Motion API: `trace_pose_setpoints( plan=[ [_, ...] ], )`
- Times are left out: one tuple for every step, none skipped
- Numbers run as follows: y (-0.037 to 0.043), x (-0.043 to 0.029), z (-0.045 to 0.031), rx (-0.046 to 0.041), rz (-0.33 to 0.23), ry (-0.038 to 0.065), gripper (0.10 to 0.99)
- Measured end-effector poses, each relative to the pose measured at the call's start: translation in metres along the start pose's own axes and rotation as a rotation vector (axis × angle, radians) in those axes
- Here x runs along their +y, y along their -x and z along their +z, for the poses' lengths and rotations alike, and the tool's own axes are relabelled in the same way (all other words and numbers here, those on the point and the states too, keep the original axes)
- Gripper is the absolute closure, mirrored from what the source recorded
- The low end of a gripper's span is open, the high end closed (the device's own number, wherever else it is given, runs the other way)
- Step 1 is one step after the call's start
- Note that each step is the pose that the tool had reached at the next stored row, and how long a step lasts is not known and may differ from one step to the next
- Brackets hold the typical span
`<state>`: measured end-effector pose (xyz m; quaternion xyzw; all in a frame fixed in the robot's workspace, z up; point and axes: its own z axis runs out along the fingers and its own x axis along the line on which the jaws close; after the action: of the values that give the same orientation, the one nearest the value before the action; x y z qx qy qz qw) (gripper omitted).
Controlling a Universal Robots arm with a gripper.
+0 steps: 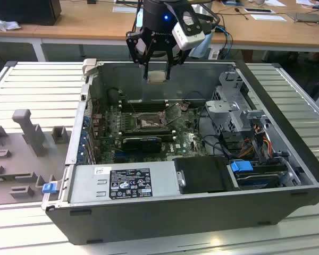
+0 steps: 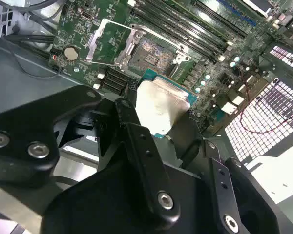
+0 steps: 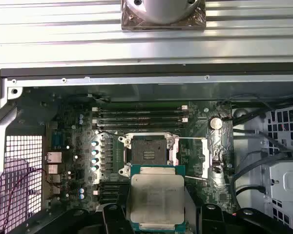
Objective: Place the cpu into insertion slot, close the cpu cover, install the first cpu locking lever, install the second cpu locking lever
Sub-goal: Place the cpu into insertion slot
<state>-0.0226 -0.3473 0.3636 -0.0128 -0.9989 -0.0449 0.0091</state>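
Observation:
My gripper (image 1: 157,71) hangs above the open computer case, near its back wall, shut on the cpu (image 1: 157,77). In both wrist views the cpu (image 3: 156,197) (image 2: 158,107) is a pale silvery square on a green base, pinched by its edges between the black fingers (image 2: 132,122). The insertion slot (image 3: 147,150) (image 2: 154,52) lies bare on the green motherboard, below the chip and apart from it. The cpu cover (image 3: 195,158) (image 2: 105,41) is swung open to one side of the slot. In the exterior view the slot (image 1: 146,123) sits at the middle of the board.
Long black memory slots (image 3: 139,115) run beside the socket. A power supply (image 1: 122,183) fills the case's near side. A drive cage (image 1: 228,111) with cables stands at the exterior view's right. The case walls (image 1: 165,64) ring the board.

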Motion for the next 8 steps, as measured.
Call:
trace_pose_setpoints(
  plan=[
    [0.0000, 0.0000, 0.0000, 0.0001, 0.000, 0.000, 0.557],
    [0.0000, 0.0000, 0.0000, -0.0001, 0.002, 0.000, 0.557],
    [0.0001, 0.0000, 0.0000, -0.0006, 0.008, 0.000, 0.557],
    [0.0001, 0.0000, 0.0000, -0.0008, 0.009, 0.000, 0.557],
    [0.0000, 0.0000, 0.0000, -0.0010, 0.011, 0.000, 0.557],
    [0.0000, 0.0000, 0.0000, -0.0012, 0.014, 0.000, 0.557],
    [0.0000, 0.0000, 0.0000, -0.0016, 0.018, 0.000, 0.557],
    [0.0000, 0.0000, 0.0000, -0.0017, 0.019, 0.001, 0.557]
  ],
)
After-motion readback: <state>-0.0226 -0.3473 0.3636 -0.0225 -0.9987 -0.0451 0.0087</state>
